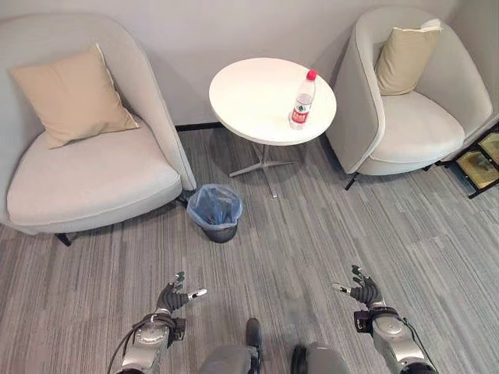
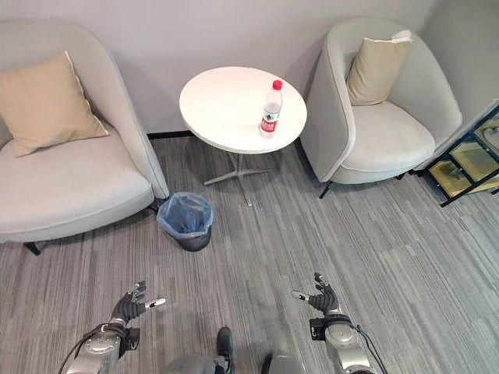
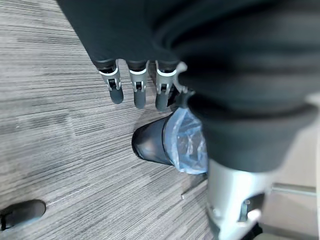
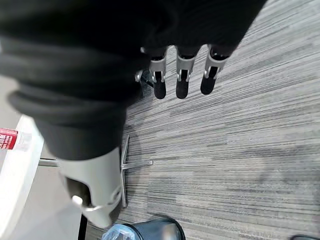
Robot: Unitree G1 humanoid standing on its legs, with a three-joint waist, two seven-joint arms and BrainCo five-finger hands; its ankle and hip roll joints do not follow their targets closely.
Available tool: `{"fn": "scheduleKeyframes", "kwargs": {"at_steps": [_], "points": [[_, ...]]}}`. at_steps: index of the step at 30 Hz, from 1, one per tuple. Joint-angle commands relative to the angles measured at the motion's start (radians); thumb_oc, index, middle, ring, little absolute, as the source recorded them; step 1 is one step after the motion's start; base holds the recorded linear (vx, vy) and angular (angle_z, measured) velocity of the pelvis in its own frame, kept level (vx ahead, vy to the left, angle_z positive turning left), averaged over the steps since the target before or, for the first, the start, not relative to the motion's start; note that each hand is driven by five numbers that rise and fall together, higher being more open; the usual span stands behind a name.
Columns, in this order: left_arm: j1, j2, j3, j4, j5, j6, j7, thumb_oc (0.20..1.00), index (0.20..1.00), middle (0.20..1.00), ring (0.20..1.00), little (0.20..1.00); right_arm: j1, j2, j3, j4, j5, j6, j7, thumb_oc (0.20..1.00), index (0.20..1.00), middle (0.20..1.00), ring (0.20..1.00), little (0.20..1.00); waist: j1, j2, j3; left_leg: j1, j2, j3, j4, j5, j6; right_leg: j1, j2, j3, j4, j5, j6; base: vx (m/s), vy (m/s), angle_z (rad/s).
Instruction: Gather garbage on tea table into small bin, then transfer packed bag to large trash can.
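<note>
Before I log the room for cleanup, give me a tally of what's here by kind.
Armchairs: 2
Cushions: 2
Table: 1
Bottle: 1
Bin: 1
Total: 7
Both hands, left and right, hang open over the floor, holding nothing.

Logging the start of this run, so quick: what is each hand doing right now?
Left hand: open, fingers relaxed, holding nothing, high over the floor.
Right hand: open, fingers relaxed, holding nothing, high over the floor.
</note>
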Motion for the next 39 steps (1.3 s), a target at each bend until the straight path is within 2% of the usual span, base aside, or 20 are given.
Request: {"fn": "scheduleKeyframes", "kwargs": {"at_steps": [1,4,6,7,9,12,13,15,18,20,22,24,26,27,28,30,34,37,39], "points": [[0.008,-0.006,0.018,-0.032,-0.035,-0.033,0.007,1.0,1.0,1.0,1.0,1.0,-0.028,-0.068,0.0,-0.023,-0.012,-0.012,-0.003,1.0,1.0,1.0,1.0,1.0,-0.015,0.004,0.036,0.002,0.091,-0.1,0.094,-0.076,-0.039,0.085,0.03,-0.007,-0.241,0.16,0.019,0.26,-0.075,-0.06],[0.005,-0.015,0.021,-0.025,-0.033,-0.038,0.011,1.0,1.0,1.0,1.0,1.0,-0.018,-0.074,-0.005,-0.033,-0.018,-0.007,0.0,1.0,1.0,1.0,1.0,1.0,-0.035,0.009,0.051,0.054,0.086,-0.131,0.095,-0.106,-0.054,0.041,0.026,0.027,-0.306,0.215,0.039,0.3,-0.119,0.23],[0.011,-0.019,0.019,-0.016,-0.027,-0.043,0.008,1.0,1.0,1.0,1.0,1.0,-0.009,-0.078,-0.009,-0.04,-0.026,-0.008,0.002,1.0,1.0,1.0,1.0,1.0,-0.041,0.007,0.047,0.089,0.083,-0.151,0.097,-0.136,-0.063,0.043,0.014,0.032,-0.316,0.227,0.045,0.33,-0.192,0.29],[0.021,-0.024,0.02,-0.018,-0.02,-0.042,0.008,1.0,1.0,1.0,1.0,1.0,-0.002,-0.077,-0.007,-0.048,-0.029,-0.008,0.007,1.0,1.0,1.0,1.0,1.0,-0.043,0.005,0.043,0.102,0.083,-0.151,0.101,-0.148,-0.065,0.054,0.012,0.032,-0.318,0.238,0.037,0.42,-0.298,0.37],[0.033,-0.035,0.016,-0.014,-0.026,-0.037,0.005,1.0,1.0,1.0,1.0,1.0,0.002,-0.088,-0.007,-0.053,-0.028,-0.019,0.009,1.0,1.0,1.0,1.0,1.0,-0.048,0.015,0.024,0.11,0.121,-0.166,0.141,-0.155,-0.095,0.069,0.026,0.024,-0.294,0.227,0.009,0.37,-0.332,0.53],[0.033,-0.043,0.008,-0.031,-0.035,-0.033,-0.005,1.0,1.0,1.0,1.0,1.0,0.012,-0.107,-0.02,-0.073,-0.014,-0.031,0.006,1.0,1.0,1.0,1.0,1.0,-0.053,0.026,0.025,0.052,0.184,-0.158,0.286,-0.071,-0.139,0.116,0.052,-0.007,-0.302,0.186,-0.029,0.23,-0.322,0.63],[0.026,-0.045,0.001,-0.041,-0.034,-0.03,-0.011,1.0,1.0,1.0,1.0,1.0,0.016,-0.117,-0.026,-0.075,-0.006,-0.033,0.004,1.0,1.0,1.0,1.0,1.0,-0.051,0.018,0.039,-0.002,0.202,-0.149,0.4,-0.023,-0.139,0.152,0.061,-0.018,-0.318,0.169,-0.049,0.21,-0.333,0.22],[0.015,-0.046,-0.004,-0.039,-0.037,-0.028,-0.01,1.0,1.0,1.0,1.0,1.0,0.018,-0.122,-0.032,-0.06,-0.003,-0.026,-0.003,1.0,1.0,1.0,1.0,1.0,-0.049,0.013,0.049,-0.039,0.226,-0.122,0.452,0.0,-0.131,0.19,0.071,-0.028,-0.331,0.144,-0.066,0.24,-0.251,-0.21],[0.007,-0.05,-0.011,-0.028,-0.031,-0.025,-0.01,1.0,1.0,1.0,1.0,1.0,0.014,-0.123,-0.027,-0.046,-0.002,-0.02,-0.001,1.0,1.0,1.0,1.0,1.0,-0.025,0.004,0.055,-0.114,0.14,-0.13,0.398,-0.084,-0.103,0.243,0.085,-0.016,-0.355,0.114,-0.061,0.25,-0.117,-0.16],[0.007,-0.05,-0.013,-0.02,-0.027,-0.025,-0.011,1.0,1.0,1.0,1.0,1.0,0.017,-0.122,-0.025,-0.035,0.0,-0.02,-0.003,1.0,1.0,1.0,1.0,1.0,-0.017,0.002,0.047,-0.157,0.113,-0.114,0.327,-0.068,-0.103,0.263,0.09,-0.022,-0.37,0.103,-0.055,0.2,-0.027,-0.22],[0.011,-0.045,-0.014,-0.021,-0.024,-0.023,-0.013,1.0,1.0,1.0,1.0,1.0,0.019,-0.117,-0.026,-0.032,0.006,-0.018,-0.009,1.0,1.0,1.0,1.0,1.0,-0.008,0.007,0.044,-0.194,0.118,-0.073,0.258,-0.011,-0.111,0.294,0.103,-0.028,-0.383,0.085,-0.056,0.25,0.017,-0.06],[0.008,-0.038,-0.013,-0.019,-0.017,-0.022,-0.008,1.0,1.0,1.0,1.0,1.0,0.027,-0.106,-0.026,-0.024,0.007,-0.012,-0.017,1.0,1.0,1.0,1.0,1.0,-0.004,0.009,0.038,-0.222,0.152,0.014,0.196,0.061,-0.127,0.339,0.122,-0.038,-0.375,0.053,-0.058,0.48,0.154,0.32],[0.025,-0.031,0.002,-0.003,-0.011,-0.012,-0.016,1.0,1.0,1.0,1.0,1.0,0.032,-0.079,-0.021,-0.012,-0.019,-0.005,-0.009,1.0,1.0,1.0,1.0,1.0,0.005,-0.019,0.008,-0.176,0.147,0.026,0.183,0.028,-0.094,0.399,0.102,-0.034,-0.352,0.023,-0.036,0.63,0.322,-0.01],[0.031,-0.018,0.008,-0.006,-0.011,-0.01,-0.016,1.0,1.0,1.0,1.0,1.0,0.03,-0.067,-0.014,-0.013,-0.024,-0.002,-0.003,1.0,1.0,1.0,1.0,1.0,0.022,-0.038,-0.005,-0.165,0.134,0.023,0.197,-0.014,-0.068,0.383,0.074,-0.016,-0.293,0.021,-0.013,0.45,0.359,0.18],[0.02,0.005,0.014,-0.016,-0.013,-0.009,-0.014,1.0,1.0,1.0,1.0,1.0,0.012,-0.06,-0.002,-0.022,-0.026,0.0,0.006,1.0,1.0,1.0,1.0,1.0,0.03,-0.042,0.0,-0.149,0.128,0.017,0.201,-0.043,-0.041,0.32,0.058,0.002,-0.166,0.03,0.012,0.31,0.305,-0.45],[0.014,0.011,0.025,-0.012,-0.017,-0.013,-0.01,1.0,1.0,1.0,1.0,1.0,0.003,-0.054,0.004,-0.025,-0.027,-0.004,0.008,1.0,1.0,1.0,1.0,1.0,0.031,-0.033,0.003,-0.129,0.123,0.01,0.192,-0.058,-0.03,0.273,0.044,0.005,-0.095,0.045,0.029,0.1,0.134,-0.15],[0.011,0.013,0.026,-0.009,-0.017,-0.018,-0.006,1.0,1.0,1.0,1.0,1.0,-0.006,-0.057,0.013,-0.021,-0.04,0.001,0.013,1.0,1.0,1.0,1.0,1.0,0.021,-0.018,0.004,-0.082,0.12,-0.009,0.15,-0.058,-0.027,0.214,0.039,-0.012,-0.103,0.067,0.018,0.07,0.026,0.22],[0.0,0.008,0.018,0.002,-0.021,-0.02,-0.004,1.0,1.0,1.0,1.0,1.0,-0.009,-0.065,0.018,-0.024,-0.036,-0.001,0.012,1.0,1.0,1.0,1.0,1.0,-0.007,-0.013,0.017,-0.051,0.105,-0.038,0.125,-0.05,-0.026,0.158,0.083,0.052,-0.145,0.083,0.004,0.08,-0.006,0.38],[-0.005,0.002,0.015,0.014,-0.02,-0.021,-0.005,1.0,1.0,1.0,1.0,1.0,-0.003,-0.073,0.018,-0.022,-0.038,0.003,0.012,1.0,1.0,1.0,1.0,1.0,-0.02,-0.018,0.025,-0.042,0.092,-0.068,0.123,-0.046,-0.032,0.169,0.102,0.097,-0.192,0.089,-0.005,0.07,-0.086,0.38]]}}
